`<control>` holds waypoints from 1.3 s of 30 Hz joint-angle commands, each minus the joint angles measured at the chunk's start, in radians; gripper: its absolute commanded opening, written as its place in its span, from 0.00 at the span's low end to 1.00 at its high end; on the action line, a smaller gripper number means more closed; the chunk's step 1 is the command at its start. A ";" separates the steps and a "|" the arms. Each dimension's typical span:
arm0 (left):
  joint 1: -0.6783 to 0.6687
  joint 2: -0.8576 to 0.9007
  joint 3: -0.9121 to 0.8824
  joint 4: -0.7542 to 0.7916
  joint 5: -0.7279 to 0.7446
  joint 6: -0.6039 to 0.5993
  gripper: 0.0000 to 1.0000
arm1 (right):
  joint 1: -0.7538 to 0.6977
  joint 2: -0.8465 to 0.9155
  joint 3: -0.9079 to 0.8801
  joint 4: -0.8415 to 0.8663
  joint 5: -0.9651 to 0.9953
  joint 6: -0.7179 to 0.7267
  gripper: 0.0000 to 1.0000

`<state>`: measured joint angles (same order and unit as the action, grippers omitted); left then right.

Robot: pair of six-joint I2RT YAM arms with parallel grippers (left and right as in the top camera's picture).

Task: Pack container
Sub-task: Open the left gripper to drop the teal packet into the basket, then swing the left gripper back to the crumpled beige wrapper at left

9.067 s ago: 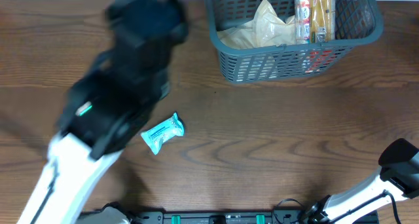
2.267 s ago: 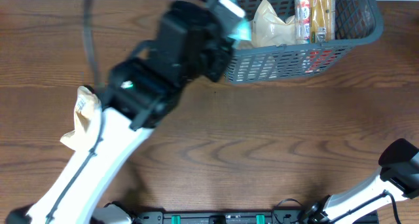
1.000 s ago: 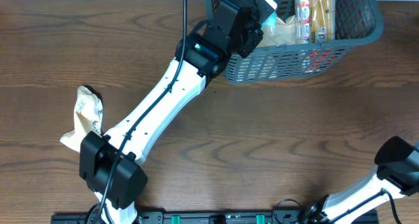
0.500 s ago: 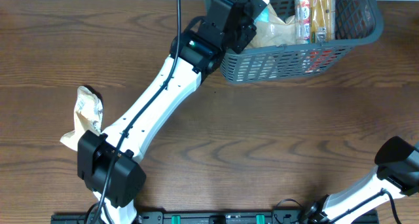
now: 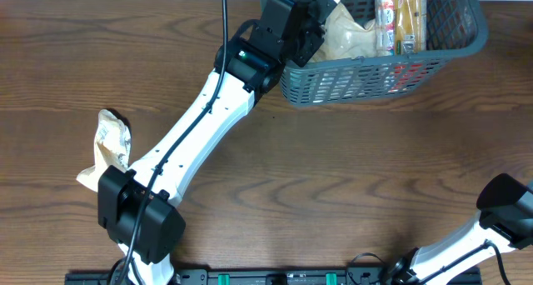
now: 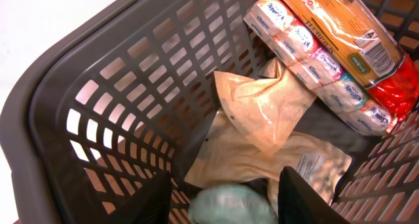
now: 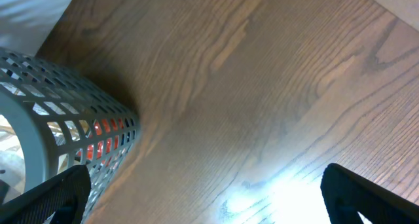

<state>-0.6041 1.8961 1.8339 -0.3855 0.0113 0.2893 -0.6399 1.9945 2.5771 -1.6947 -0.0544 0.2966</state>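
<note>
Left wrist view looks into the container (image 6: 98,86) at the table's far edge, the left gripper (image 6: 227,181) spread wider than the blurred teal packet (image 6: 229,205) between its jaws, which looks to me like the drop-off, with lifting clear toward the tan pouch (image 5: 104,152) on the table next, while the right gripper (image 7: 206,191) hangs spread and empty.

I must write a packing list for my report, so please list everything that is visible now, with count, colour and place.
container: one, dark grey-blue, far side of the table, right of centre.
beige pouches: two, beige, overlapping on the container's bottom.
strip of small packets: one, pink and white, in the container, beside the orange packet.
orange packet: one, orange-yellow, in the container along its wall.
teal packet: one, teal, blurred, over the beige pouches.
crumpled packet: one, beige-white, on the table, far left.
table: one, brown wood.
left gripper: one, black, open, either side of the teal packet.
right gripper: one, black, open, over the table.
</note>
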 commanded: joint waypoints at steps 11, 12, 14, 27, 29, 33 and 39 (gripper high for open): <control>0.002 -0.151 0.014 0.010 -0.210 0.006 0.41 | 0.006 0.007 -0.002 -0.003 -0.005 -0.025 0.99; 0.002 -0.183 0.014 0.008 -0.237 0.006 0.41 | 0.006 0.007 -0.002 -0.003 -0.005 -0.025 0.99; 0.002 -0.252 0.014 0.001 -0.317 0.006 0.41 | 0.006 0.007 -0.002 -0.003 -0.005 -0.025 0.99; 0.033 -0.580 0.014 -0.574 -0.603 -0.079 0.72 | 0.006 0.007 -0.002 -0.003 -0.005 -0.025 0.99; 0.032 -0.593 0.014 -0.658 -0.575 -0.130 0.83 | 0.006 0.007 -0.002 -0.003 -0.005 -0.025 0.99; 0.032 -0.596 0.014 -0.758 -0.412 -0.164 0.99 | 0.006 0.007 -0.002 -0.003 -0.006 -0.025 0.99; 0.032 -0.579 0.014 -0.763 -0.174 -0.164 0.99 | 0.006 0.007 -0.002 -0.003 -0.006 -0.025 0.99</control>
<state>-0.5758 1.3048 1.8526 -1.1461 -0.3119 0.1497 -0.6399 1.9945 2.5771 -1.6947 -0.0563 0.2832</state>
